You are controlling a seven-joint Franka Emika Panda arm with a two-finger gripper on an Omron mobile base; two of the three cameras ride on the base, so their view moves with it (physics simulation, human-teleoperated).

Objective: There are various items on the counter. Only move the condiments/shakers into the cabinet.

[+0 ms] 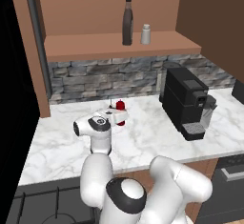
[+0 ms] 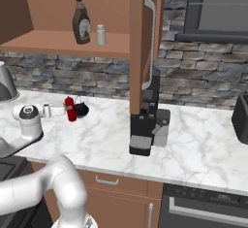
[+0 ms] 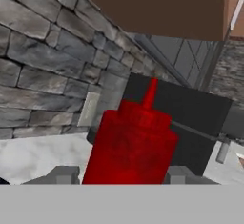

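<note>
- The gripper [image 3: 121, 175] is seen in the hand view with its two fingers [image 3: 62, 175] standing at either side of the red bottle [image 3: 131, 142]; the jaws are closed against the bottle's body, so the bottle is grasped.
- In the left base view the gripper [image 1: 118, 117] is found at 3 o'clock from the arm's wrist, and the red bottle [image 1: 120, 111] is seen upright on the counter [image 1: 143, 137].
- In the right base view the red bottle [image 2: 70, 108] is placed at 3 o'clock from the gripper [image 2: 62, 109], with the round black object [image 2: 81, 109] just beside it at 3 o'clock.
- The black coffee machine [image 1: 186, 101] is set on the counter at 3 o'clock from the bottle, well apart from it.
- Farther back, at 12 o'clock above the stone backsplash [image 1: 105, 77], the cabinet [image 1: 119, 44] shelf is seen to carry two things.
- The dark brown bottle [image 1: 127, 21] is stood upright on that shelf.
- The pale shaker [image 1: 146, 34] is stood just beside it at 3 o'clock.
</note>
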